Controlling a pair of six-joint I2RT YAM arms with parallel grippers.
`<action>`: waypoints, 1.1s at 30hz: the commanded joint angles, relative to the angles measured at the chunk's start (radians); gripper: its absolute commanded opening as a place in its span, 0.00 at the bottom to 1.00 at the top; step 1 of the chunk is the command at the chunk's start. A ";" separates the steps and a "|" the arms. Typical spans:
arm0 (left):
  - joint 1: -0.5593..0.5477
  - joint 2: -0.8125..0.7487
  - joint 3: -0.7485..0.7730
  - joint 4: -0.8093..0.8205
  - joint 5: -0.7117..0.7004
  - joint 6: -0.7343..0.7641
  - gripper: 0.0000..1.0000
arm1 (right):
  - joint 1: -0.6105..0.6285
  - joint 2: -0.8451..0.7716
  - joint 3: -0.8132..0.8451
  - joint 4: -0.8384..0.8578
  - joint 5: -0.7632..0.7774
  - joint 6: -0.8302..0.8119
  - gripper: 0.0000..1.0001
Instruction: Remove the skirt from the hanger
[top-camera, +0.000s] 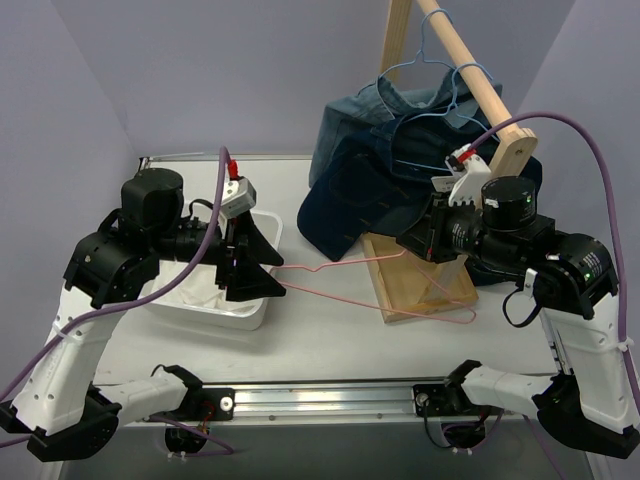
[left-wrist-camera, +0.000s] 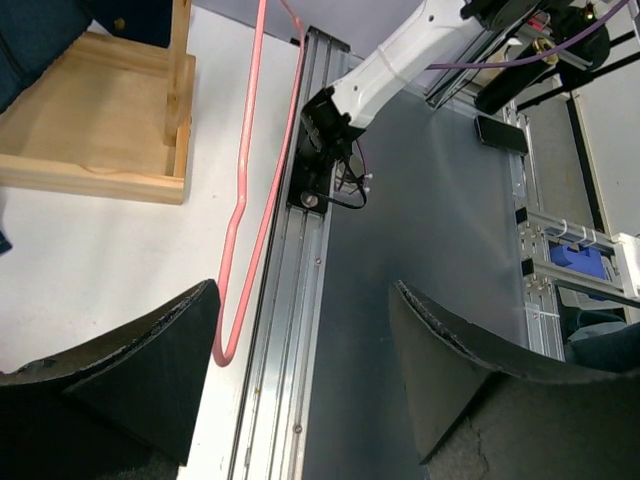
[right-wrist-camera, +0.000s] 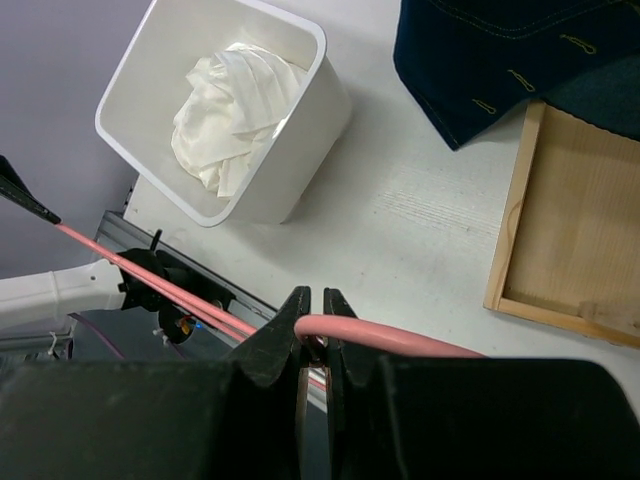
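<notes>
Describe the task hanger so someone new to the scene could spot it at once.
Between the white bin and the wooden rack base on the table, a thin wire hanger spans the gap, one end pinched in the right gripper. It is pink-red and bare; the other wire hangers are light blue and hang on the wooden rail.
</notes>
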 joint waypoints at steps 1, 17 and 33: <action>-0.025 0.004 0.002 -0.069 -0.045 0.041 0.77 | 0.007 -0.003 0.036 0.046 -0.017 0.022 0.00; -0.027 0.012 0.013 -0.035 -0.131 0.041 0.79 | 0.005 0.008 0.045 0.063 -0.069 0.036 0.00; -0.025 -0.057 0.017 0.040 -0.419 0.041 0.81 | 0.005 0.012 0.010 0.055 -0.140 0.030 0.00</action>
